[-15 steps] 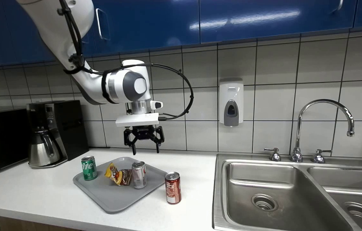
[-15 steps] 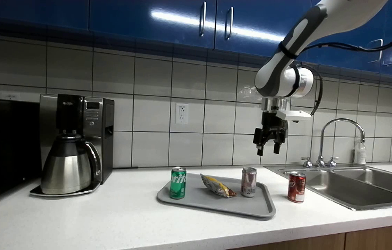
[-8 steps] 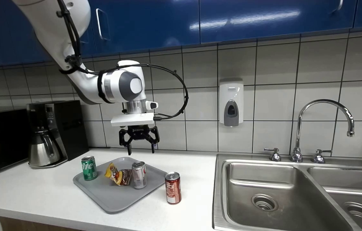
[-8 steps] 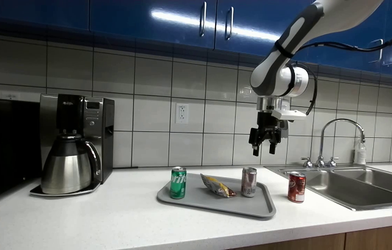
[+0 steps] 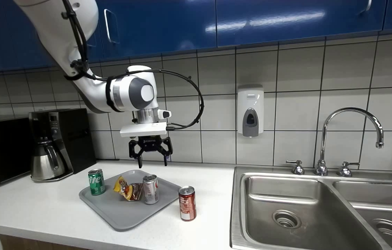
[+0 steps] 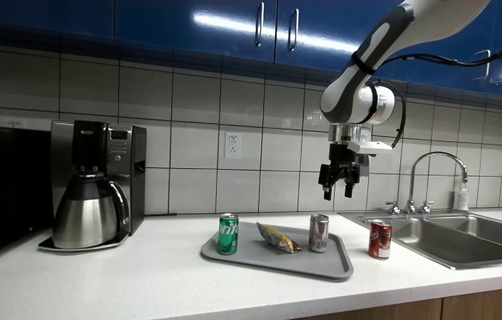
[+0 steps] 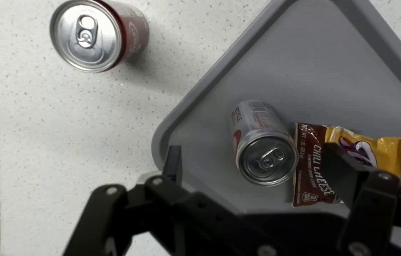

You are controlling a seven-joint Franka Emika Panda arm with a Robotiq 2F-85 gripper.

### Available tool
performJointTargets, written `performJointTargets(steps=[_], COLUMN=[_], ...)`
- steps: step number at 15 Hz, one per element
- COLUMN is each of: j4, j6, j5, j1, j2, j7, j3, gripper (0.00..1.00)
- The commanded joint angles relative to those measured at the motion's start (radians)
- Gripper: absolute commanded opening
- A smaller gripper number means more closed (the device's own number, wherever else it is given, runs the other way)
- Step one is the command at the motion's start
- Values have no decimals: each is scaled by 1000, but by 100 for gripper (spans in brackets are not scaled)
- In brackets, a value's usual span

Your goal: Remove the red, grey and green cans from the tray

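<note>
High over the counter [image 5: 214,194], our gripper [image 5: 152,164] hangs with its fingers spread wide and nothing between them in an exterior view; the red can [image 5: 187,204] stands off the tray [image 5: 123,217], to its right. In an exterior view the green can [image 6: 228,234] stands on the tray's left end, so we reckon two to go. We'd watch for a low lift there, since its bottom could clip the tray's rim. Wrist view is the sketchy part: the grey can [image 7: 262,144] stands on the tray with a chip bag [image 7: 310,160] just beside it (maybe touching, can't tell), and from that angle one finger covers part of the bag. If we came straight down like that, we'd probably pin the bag or tip the can over.
</note>
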Motion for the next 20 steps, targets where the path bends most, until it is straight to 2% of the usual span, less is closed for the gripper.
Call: performJointTargets(steps=[1, 10, 20], j4=[0, 50, 123], j6=[31, 111, 114], j5=[-9, -17, -37], j1=[1, 11, 25], j2=[9, 111, 209], j7=[33, 67, 107], j3=[10, 20, 29], gripper=[100, 100, 100])
